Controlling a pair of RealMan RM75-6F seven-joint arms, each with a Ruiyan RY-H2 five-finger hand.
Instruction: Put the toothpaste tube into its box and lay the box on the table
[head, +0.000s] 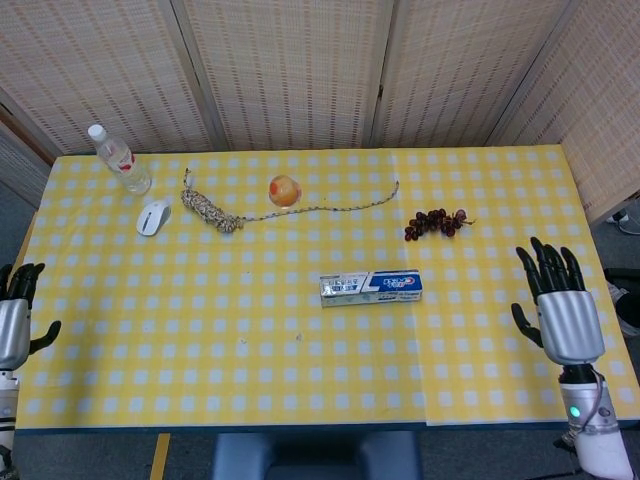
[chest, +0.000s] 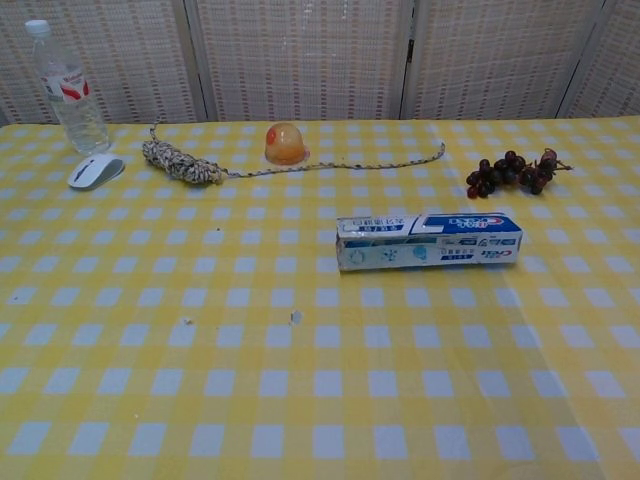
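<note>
1. The tabletop (head: 200, 330), under a yellow-and-white checked cloth, fills both views; woven screen panels (head: 290, 70) stand behind it.
2. The right hand (head: 562, 305) hovers just inside the tabletop's right edge in the head view, back toward the camera, fingers (head: 548, 262) straight, spread apart and holding nothing. The chest view does not show it.
3. The left hand (head: 14, 318) shows only partly at the left edge of the head view, fingers up and apart, thumb out to the side, holding nothing.
4. The toothpaste box (head: 370, 287) lies flat on its long side a little right of the tabletop's middle, well apart from both hands. Whether the tube is inside cannot be told.
5. A coiled rope (head: 210, 211) lies near the far edge, its loose tail running right, past an orange jelly cup (head: 284, 189).
6. A clear water bottle (head: 118, 159) sits at the far left corner.
7. A bunch of dark grapes (head: 434, 222) lies beyond the box, to its right.
8. A white computer mouse (head: 153, 216) rests just near the bottle, left of the rope.
</note>
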